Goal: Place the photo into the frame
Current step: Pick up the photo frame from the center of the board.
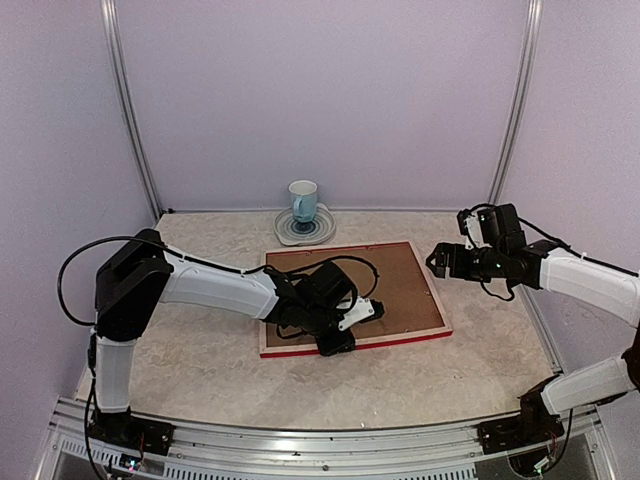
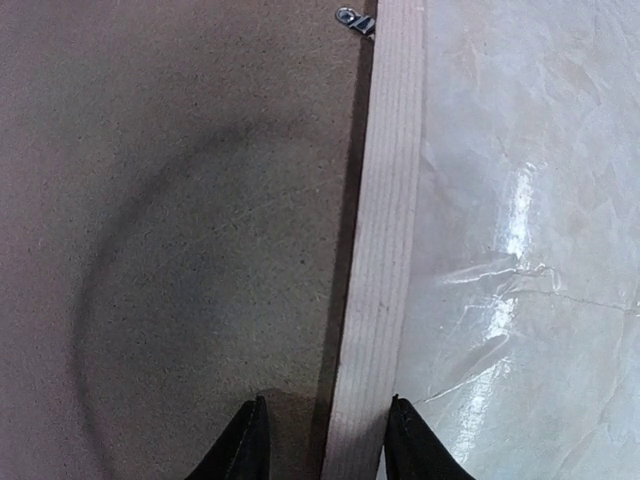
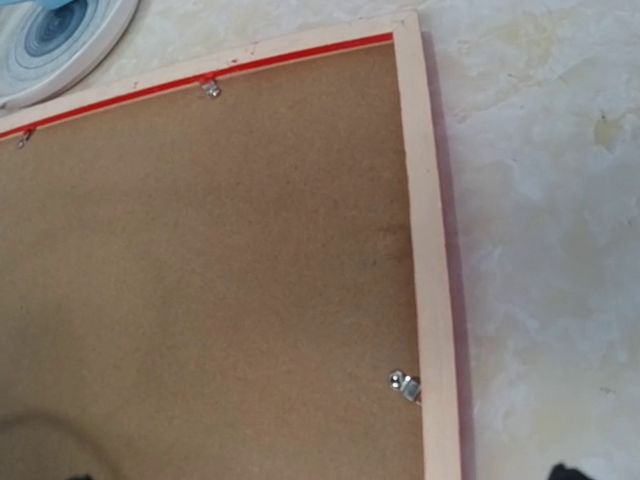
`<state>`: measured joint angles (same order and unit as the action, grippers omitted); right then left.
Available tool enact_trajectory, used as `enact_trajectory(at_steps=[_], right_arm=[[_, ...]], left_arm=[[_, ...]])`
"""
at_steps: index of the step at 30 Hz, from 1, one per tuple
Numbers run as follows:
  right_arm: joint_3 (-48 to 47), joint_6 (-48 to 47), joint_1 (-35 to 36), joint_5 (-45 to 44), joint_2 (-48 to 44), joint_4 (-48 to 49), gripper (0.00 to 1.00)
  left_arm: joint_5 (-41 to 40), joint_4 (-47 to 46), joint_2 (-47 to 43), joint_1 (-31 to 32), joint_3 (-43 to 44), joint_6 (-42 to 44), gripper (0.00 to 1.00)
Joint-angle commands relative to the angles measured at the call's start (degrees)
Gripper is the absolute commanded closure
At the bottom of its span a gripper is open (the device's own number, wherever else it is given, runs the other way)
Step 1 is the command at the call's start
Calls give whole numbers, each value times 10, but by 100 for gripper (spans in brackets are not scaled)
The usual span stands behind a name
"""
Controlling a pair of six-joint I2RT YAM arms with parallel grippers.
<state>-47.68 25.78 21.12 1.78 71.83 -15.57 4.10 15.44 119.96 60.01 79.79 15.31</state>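
At the centre of the top external view, the frame [image 1: 410, 338] is lying face down on the table [image 1: 200, 360], its red edge facing the bottom of the picture. The brown backing board [image 1: 400, 290] is sitting inside it. The left gripper [image 1: 337, 345] is reaching down onto the frame's lower rail, left of centre. The right gripper [image 1: 436, 263] is hovering just beside the frame's upper right corner, with its fingers spread wide and holding nothing. Above the frame, a mug [image 1: 303, 198] is standing on a plate [image 1: 318, 232].

In the left wrist view, the frame's pale wood rail is running from the top to the bottom of the picture. The backing board is lying to its left and the table to its right. The two fingers [image 2: 245, 445] are standing apart and straddling the rail. One is over the board, with a gap to the rail. The other is right against the rail's table side. A metal tab [image 2: 352, 17] is showing at the top edge.

In the right wrist view, the frame's corner is sitting at the upper right, and a red strip is showing along the inside of the top rail. Metal tabs [image 3: 405, 385] are lying over the board's edge. The plate is showing at the upper left.
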Motion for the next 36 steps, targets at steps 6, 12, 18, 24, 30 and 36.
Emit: enact_trajectory(at_steps=[6, 12, 18, 24, 30, 36], right_arm=[[7, 20, -6, 6, 9, 6, 2], [17, 36, -11, 10, 15, 6, 1], [34, 56, -23, 21, 24, 9, 1], [58, 80, -60, 76, 33, 23, 1], [92, 104, -91, 153, 43, 59, 1], [116, 127, -103, 209, 64, 99, 1]], left_arm=[[6, 11, 28, -2, 4, 1, 73], [1, 11, 26, -1, 4, -2, 87], [-14, 13, 11, -1, 4, -6, 97], [-35, 12, -15, 6, 3, -5, 100], [-62, 19, -31, 15, 10, -4, 100], [-84, 21, -58, 19, 17, -5, 100]])
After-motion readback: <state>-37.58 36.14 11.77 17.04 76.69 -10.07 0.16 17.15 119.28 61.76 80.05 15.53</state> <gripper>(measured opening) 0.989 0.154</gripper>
